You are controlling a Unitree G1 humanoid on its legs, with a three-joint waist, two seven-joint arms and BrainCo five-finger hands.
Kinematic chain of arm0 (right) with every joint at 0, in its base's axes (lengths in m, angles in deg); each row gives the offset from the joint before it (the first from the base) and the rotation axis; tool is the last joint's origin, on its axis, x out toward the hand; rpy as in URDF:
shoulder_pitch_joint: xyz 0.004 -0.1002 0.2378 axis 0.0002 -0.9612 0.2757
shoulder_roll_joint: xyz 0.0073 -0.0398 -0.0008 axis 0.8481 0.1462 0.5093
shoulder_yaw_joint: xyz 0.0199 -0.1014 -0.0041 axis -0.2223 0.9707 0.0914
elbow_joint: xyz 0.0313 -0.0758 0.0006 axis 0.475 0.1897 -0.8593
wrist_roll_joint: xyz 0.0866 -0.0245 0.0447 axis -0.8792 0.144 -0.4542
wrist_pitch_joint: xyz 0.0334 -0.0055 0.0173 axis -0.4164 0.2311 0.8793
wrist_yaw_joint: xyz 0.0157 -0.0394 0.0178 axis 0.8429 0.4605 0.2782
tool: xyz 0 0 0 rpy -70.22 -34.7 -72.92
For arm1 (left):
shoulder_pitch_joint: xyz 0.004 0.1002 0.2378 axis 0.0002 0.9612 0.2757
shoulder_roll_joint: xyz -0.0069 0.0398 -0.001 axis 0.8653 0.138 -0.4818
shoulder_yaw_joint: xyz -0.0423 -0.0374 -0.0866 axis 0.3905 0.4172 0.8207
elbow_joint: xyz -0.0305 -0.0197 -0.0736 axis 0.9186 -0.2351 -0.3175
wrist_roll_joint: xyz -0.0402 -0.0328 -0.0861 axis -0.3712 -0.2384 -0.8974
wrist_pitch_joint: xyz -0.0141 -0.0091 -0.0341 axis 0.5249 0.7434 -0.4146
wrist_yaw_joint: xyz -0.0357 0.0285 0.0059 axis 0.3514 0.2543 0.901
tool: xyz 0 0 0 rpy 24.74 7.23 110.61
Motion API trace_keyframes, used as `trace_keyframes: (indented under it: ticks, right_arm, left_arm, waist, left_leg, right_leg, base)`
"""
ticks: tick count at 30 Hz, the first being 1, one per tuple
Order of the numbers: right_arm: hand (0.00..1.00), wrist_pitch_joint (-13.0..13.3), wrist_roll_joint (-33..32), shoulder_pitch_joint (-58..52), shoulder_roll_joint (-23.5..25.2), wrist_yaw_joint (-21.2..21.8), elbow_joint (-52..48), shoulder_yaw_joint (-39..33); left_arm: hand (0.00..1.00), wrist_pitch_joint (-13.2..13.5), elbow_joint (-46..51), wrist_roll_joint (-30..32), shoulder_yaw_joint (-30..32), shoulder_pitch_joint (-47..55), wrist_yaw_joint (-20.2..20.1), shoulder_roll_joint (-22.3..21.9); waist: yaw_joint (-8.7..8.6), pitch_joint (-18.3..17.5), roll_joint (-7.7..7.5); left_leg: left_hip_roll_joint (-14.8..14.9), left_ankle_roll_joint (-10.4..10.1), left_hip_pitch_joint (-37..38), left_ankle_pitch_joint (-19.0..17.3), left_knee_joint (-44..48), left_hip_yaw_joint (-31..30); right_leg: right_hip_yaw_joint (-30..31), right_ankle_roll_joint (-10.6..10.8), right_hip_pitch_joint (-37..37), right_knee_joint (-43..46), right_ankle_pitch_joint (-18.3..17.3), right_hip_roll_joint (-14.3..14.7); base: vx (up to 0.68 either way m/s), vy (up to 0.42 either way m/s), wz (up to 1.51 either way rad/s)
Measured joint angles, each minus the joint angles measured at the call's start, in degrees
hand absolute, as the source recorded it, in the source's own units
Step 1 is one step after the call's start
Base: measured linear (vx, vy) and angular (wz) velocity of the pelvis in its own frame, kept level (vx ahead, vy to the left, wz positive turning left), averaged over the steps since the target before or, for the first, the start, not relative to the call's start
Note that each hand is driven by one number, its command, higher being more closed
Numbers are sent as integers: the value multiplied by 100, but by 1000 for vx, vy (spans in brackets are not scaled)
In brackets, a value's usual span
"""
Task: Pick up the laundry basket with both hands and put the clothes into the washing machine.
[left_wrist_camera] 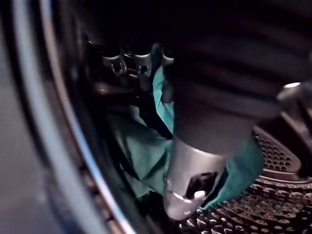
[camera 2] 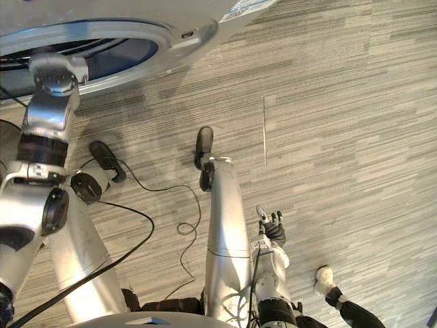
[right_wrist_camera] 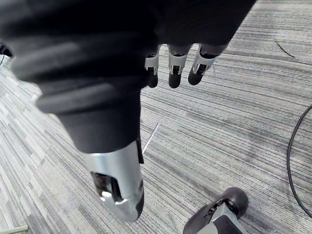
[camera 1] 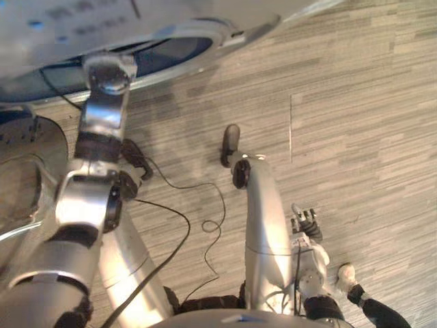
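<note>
Left hand [left_wrist_camera: 195, 156] at teal cloth [left_wrist_camera: 146, 146] in the drum [left_wrist_camera: 273, 156], grip unclear; right hand [right_wrist_camera: 112, 73] hangs relaxed.

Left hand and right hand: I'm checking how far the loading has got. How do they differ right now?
The left hand is inside the washing machine drum, while the right hand hangs over the carpet floor. A teal cloth lies against the left hand; the right hand is open and holds nothing. Both are alike in build.
</note>
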Motion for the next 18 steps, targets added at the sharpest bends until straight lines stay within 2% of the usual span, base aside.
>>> trace_keyframes:
  ticks: [2, 5, 10, 12, 13, 15, 16, 18]
  right_arm:
    - [0, -3, 9, -32, -20, -8, -9, -20]
    - [0, -9, 84, -43, -24, -120, 14, -71]
    - [0, -78, 138, -66, 19, -225, 164, -267]
    - [0, -119, 220, -85, 20, -259, 349, -329]
    - [0, -126, 357, -105, -19, -283, 506, -357]
    - [0, -149, 363, -125, -34, -339, 666, -437]
    - [0, -198, 384, -153, -37, -355, 868, -460]
    - [0, -272, 452, -158, -55, -369, 1181, -474]
  left_arm:
    - [0, 313, 667, -248, 46, 617, 10, -155]
    - [0, 649, 1533, -698, 229, 1856, 51, -790]
    - [0, 859, 2510, -1236, 223, 4267, -57, -1949]
    - [0, 881, 2626, -1243, 177, 4812, -188, -2127]
    - [0, 920, 2623, -1271, 147, 5081, -310, -2228]
    - [0, 971, 2602, -1346, 85, 5277, -431, -2290]
    - [0, 1034, 2540, -1394, -8, 5403, -570, -2332]
    - [0, 1054, 2222, -1462, -164, 5451, -741, -2314]
  waist:
    - [71, 9, 26]
    - [203, 16, 57]
    - [425, -31, 153]
    - [491, -48, 186]
    - [516, -116, 291]
    - [556, -166, 368]
    - [558, -234, 456]
    - [591, -287, 489]
  left_leg:
    - [-20, -22, 30, 13, -3, -45]
    - [-61, -40, 356, 11, -53, -82]
    - [-284, -157, 1437, 155, -771, -27]
    - [-409, -206, 1934, 293, -1174, 31]
    - [-457, -224, 2201, 390, -1433, 27]
    - [-536, -256, 2541, 491, -1712, 37]
    - [-636, -264, 2961, 645, -2094, 60]
    - [-744, -287, 3663, 816, -2618, 190]
  right_leg:
    - [-38, -34, 36, 73, -65, -36]
    - [-75, -88, 338, 153, -195, -89]
    - [-238, -139, 1345, -181, -376, -213]
    - [-292, -156, 1780, -406, -384, -279]
    - [-388, -171, 2076, -585, -379, -303]
    - [-452, -183, 2395, -762, -372, -325]
    - [-552, -193, 2798, -977, -368, -391]
    - [-585, -228, 3390, -1324, -308, -411]
  base:
    - [-17, -10, 16]
    - [0, -11, 19]
    - [17, -69, 30]
    - [40, -105, 37]
    - [70, -129, 35]
    - [73, -99, 31]
    - [80, -88, 35]
    - [138, -102, 22]
